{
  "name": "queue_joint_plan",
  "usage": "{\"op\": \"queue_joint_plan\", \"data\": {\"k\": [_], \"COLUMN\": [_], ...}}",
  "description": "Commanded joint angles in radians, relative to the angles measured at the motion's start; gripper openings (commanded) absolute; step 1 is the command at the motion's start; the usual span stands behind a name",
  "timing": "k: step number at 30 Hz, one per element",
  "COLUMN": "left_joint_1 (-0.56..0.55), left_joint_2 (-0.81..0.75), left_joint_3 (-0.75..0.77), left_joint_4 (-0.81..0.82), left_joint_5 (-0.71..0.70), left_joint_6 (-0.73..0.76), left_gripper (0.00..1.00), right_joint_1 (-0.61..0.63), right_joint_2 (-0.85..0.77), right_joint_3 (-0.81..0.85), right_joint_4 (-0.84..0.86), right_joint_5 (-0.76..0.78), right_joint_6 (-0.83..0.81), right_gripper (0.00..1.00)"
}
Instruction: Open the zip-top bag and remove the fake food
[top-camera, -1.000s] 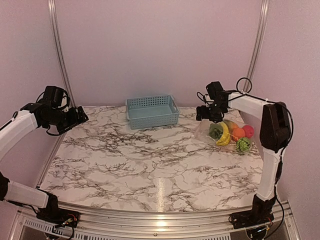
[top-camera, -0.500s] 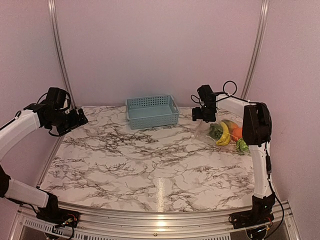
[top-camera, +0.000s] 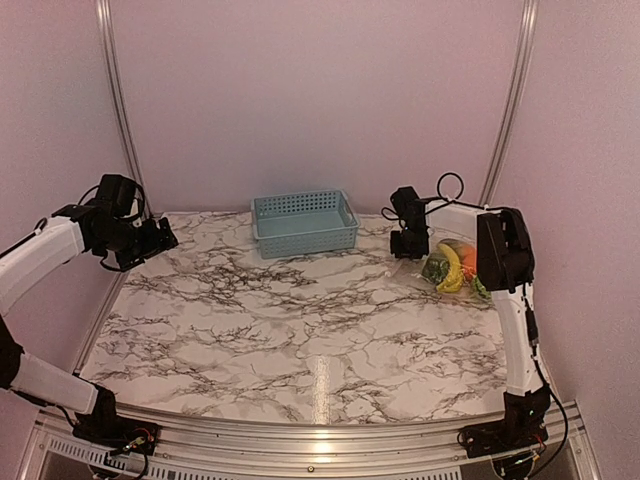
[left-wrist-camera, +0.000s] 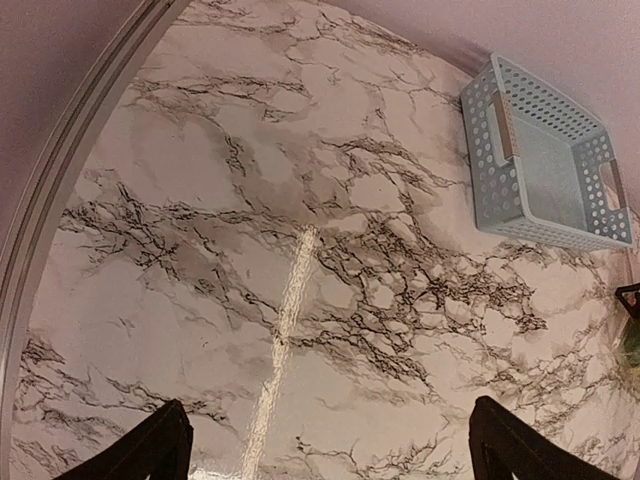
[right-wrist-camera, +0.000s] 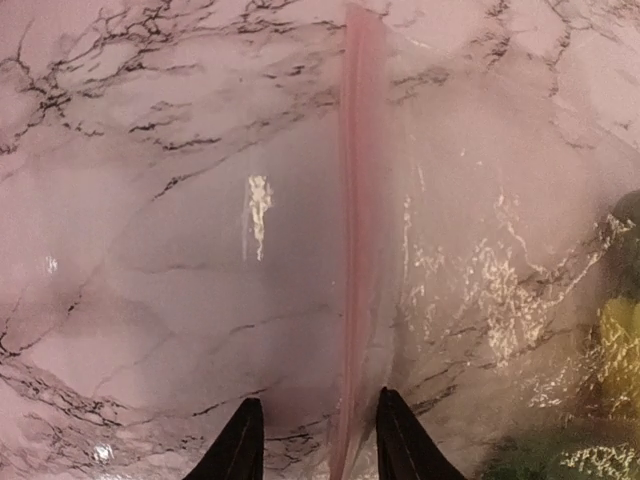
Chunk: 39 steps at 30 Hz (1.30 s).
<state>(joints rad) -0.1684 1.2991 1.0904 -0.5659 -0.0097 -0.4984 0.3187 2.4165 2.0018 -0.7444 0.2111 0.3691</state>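
The clear zip-top bag (top-camera: 447, 264) lies at the table's right side. Through it show the fake food pieces: a yellow banana (top-camera: 452, 270), a dark green pepper (top-camera: 434, 267) and an orange fruit (top-camera: 468, 260). My right arm covers the rest of the bag. My right gripper (top-camera: 408, 246) is down at the bag's left end. In the right wrist view its jaws (right-wrist-camera: 312, 440) are narrow but apart, standing on either side of the pink zip strip (right-wrist-camera: 360, 200). Far left, my left gripper (top-camera: 160, 236) hovers wide open and empty (left-wrist-camera: 325, 450).
A light blue slatted basket (top-camera: 303, 222) stands at the back centre, also in the left wrist view (left-wrist-camera: 545, 160). A metal rail (left-wrist-camera: 60, 200) runs along the table's left edge. The right wall is to the right of the bag.
My right gripper has moved left and down to the bag's zip end and its jaws have narrowed around the strip. The right arm now covers part of the bag. The left arm has barely moved.
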Motion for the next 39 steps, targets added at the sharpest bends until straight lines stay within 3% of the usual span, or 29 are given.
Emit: {"op": "queue_joint_plan", "data": {"k": [1, 5, 12, 17, 20, 28, 34, 39], "left_joint_1": [0.001, 0.002, 0.003, 0.003, 0.001, -0.02, -0.042, -0.093], "left_joint_2": [-0.009, -0.037, -0.155, -0.263, -0.316, -0.424, -0.531, -0.567], "left_joint_3": [0.04, 0.019, -0.065, -0.166, -0.212, -0.284, -0.296, -0.214], "left_joint_4": [0.0, 0.016, 0.118, 0.254, 0.323, 0.417, 0.472, 0.438], "left_joint_5": [-0.014, 0.002, 0.139, 0.245, 0.324, 0.393, 0.46, 0.444], "left_joint_6": [-0.002, 0.001, 0.056, 0.071, 0.078, 0.097, 0.09, 0.143], "left_gripper": [0.99, 0.99, 0.99, 0.99, 0.99, 0.99, 0.99, 0.99], "right_joint_1": [0.013, 0.038, 0.062, 0.068, 0.099, 0.297, 0.449, 0.522], "right_joint_2": [-0.027, -0.135, -0.458, -0.732, -0.826, -0.873, -0.804, -0.683], "right_joint_3": [-0.071, -0.171, -0.463, -0.679, -0.726, -0.558, -0.291, -0.044], "right_joint_4": [-0.024, 0.016, 0.057, 0.153, 0.154, 0.019, -0.101, -0.227], "right_joint_5": [-0.057, -0.097, -0.168, -0.379, -0.456, -0.56, -0.6, -0.655], "right_joint_6": [0.025, 0.005, -0.051, -0.114, -0.159, -0.261, -0.309, -0.422], "right_gripper": [0.19, 0.0, 0.0, 0.0, 0.0, 0.0, 0.0, 0.0]}}
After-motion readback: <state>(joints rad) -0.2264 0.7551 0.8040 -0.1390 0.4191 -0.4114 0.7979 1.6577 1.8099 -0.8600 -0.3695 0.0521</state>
